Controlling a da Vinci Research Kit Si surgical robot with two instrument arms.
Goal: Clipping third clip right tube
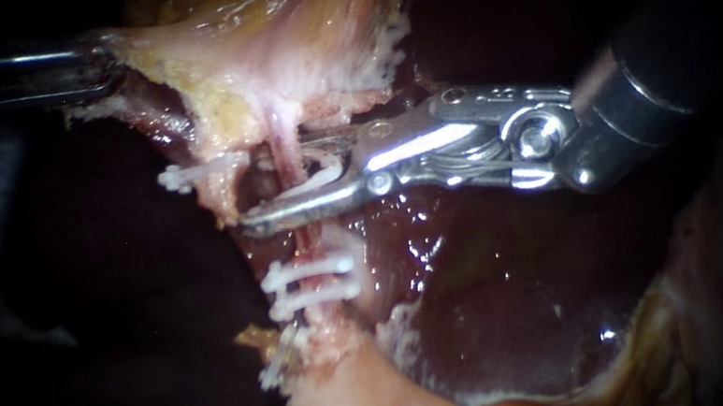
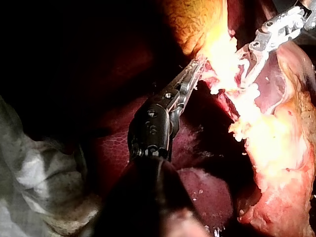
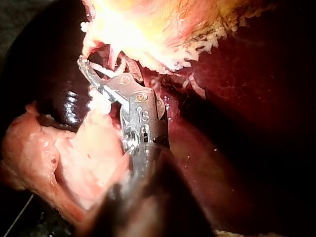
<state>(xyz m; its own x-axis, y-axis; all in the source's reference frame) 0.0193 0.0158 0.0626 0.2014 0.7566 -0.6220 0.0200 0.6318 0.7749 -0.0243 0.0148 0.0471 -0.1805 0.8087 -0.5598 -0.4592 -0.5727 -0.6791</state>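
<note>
Clearly I am at the placing step. My right instrument [image 1: 279,186] straddles the right tube [image 1: 282,148], its jaws apart and carrying a white clip [image 1: 325,177], just above the two lower clips [image 1: 310,272]. My left instrument [image 1: 111,63] is clamped on pale tissue [image 1: 202,74], pulling it taut. Next, I judge, the tube must sit fully inside the clip before I squeeze. Two things are hard to make out: whether the upper jaw's tip lies past the tube's far side, and the left jaws, half buried in tissue.
</note>
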